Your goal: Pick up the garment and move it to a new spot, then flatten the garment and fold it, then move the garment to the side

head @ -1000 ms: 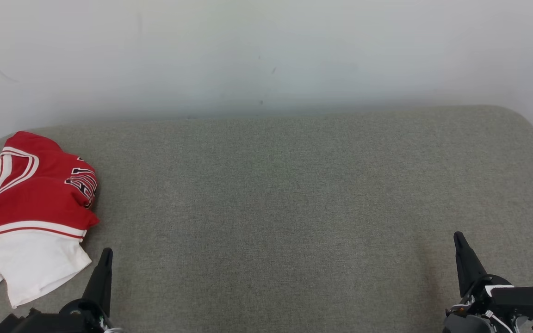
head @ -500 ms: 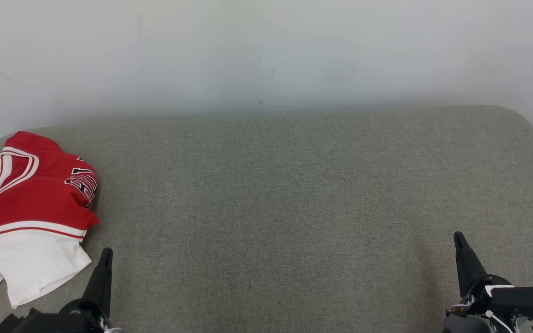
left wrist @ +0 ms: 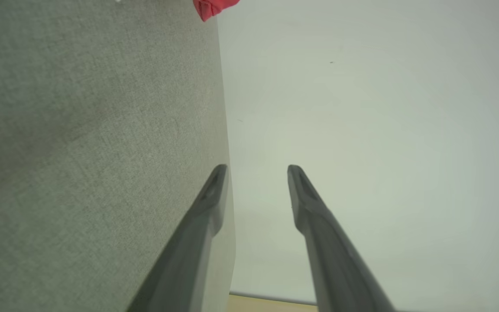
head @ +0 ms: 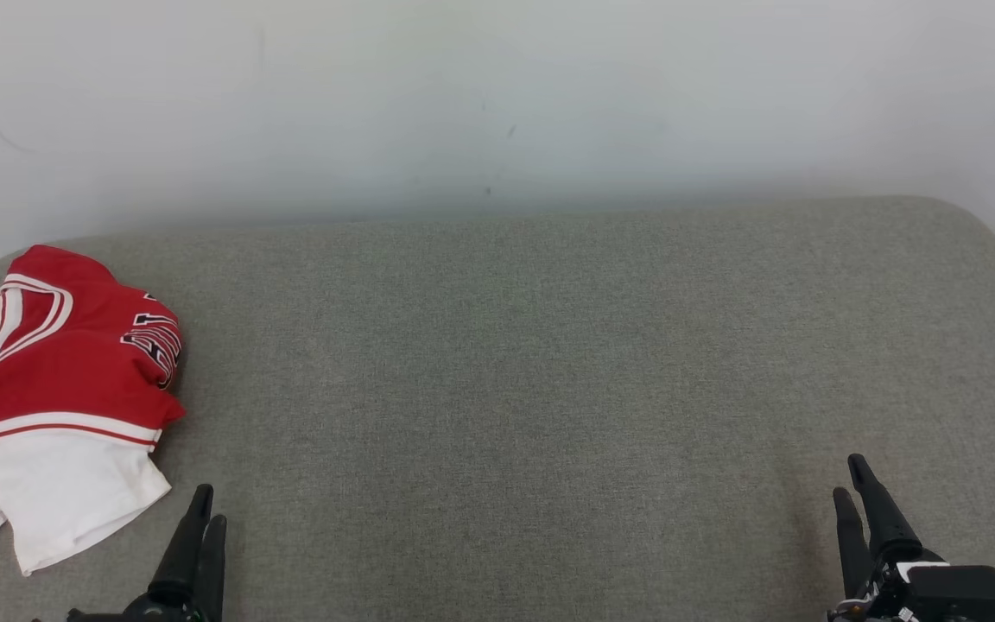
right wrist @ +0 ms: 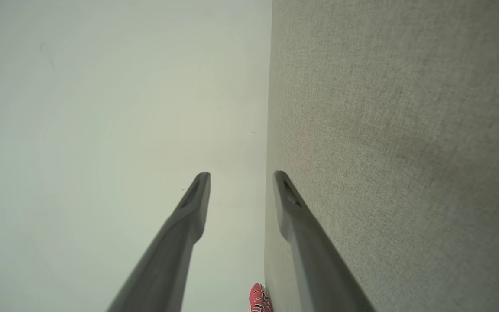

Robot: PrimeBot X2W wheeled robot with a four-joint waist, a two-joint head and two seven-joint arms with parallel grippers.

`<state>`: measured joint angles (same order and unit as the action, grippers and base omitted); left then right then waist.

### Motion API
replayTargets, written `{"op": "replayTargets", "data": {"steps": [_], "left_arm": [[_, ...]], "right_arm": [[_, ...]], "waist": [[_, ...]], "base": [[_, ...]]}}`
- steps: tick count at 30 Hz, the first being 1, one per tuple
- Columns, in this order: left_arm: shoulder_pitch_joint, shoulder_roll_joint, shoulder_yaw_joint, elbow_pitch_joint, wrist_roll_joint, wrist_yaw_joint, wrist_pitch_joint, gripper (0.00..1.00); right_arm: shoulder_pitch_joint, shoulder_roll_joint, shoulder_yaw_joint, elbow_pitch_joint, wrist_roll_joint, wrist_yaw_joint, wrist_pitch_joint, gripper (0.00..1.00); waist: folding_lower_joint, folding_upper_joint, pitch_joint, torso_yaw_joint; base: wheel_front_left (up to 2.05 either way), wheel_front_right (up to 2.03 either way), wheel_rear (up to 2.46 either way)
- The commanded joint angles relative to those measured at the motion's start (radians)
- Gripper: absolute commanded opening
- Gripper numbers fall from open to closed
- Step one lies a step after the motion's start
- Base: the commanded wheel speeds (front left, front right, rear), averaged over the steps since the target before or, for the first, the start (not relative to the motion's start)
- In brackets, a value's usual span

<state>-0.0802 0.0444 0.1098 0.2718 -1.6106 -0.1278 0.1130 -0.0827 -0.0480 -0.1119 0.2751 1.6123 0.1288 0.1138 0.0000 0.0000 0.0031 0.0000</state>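
At the left end of the grey surface [head: 549, 363], the garment [head: 57, 380] lies bunched, and no gripper holds it.

You have a wide surface in front of a pale wall [head: 497, 95], with plenty of room in the middle for the new spot. The red and white garment is not flat, and one part of it goes out of the head view, so I judge that the pick-up is the step in hand. Your left gripper [head: 211, 505] is just beside the white lower corner, not touching it; the right gripper [head: 848, 477] is well apart, at the other end. On both, the fingers [left wrist: 319, 225] stand a little apart, with a narrow gap and nothing between them. Use the left one: open it wider first, come down on a thick red fold and not on the thin white edge, and lift until nothing drags.
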Motion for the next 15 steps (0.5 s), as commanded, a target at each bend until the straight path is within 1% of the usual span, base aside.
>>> {"op": "replayTargets", "data": {"steps": [1, 8, 15], "left_arm": [[-0.004, 0.001, -0.004, -0.008, 0.001, 0.0, -0.008, 1.0], [-0.004, 0.002, -0.015, -0.028, 0.033, -0.001, -0.044, 1.0], [-0.005, 0.002, -0.021, -0.055, 0.145, 0.012, -0.077, 1.0]], "right_arm": [[-0.003, 0.0, 0.006, -0.007, -0.001, 0.0, -0.007, 1.0], [-0.001, -0.001, 0.04, -0.026, -0.036, 0.0, -0.043, 1.0], [0.0, -0.003, 0.06, -0.036, -0.145, 0.001, -0.077, 1.0]], "waist": [[0.0, 0.0, 0.0, 0.0], [0.0, 0.0, 0.0, 0.002], [0.0, 0.0, -0.001, 0.003]], "base": [[0.0, 0.0, 0.0], [0.0, 0.0, 0.0], [0.0, 0.0, 0.0]]}}
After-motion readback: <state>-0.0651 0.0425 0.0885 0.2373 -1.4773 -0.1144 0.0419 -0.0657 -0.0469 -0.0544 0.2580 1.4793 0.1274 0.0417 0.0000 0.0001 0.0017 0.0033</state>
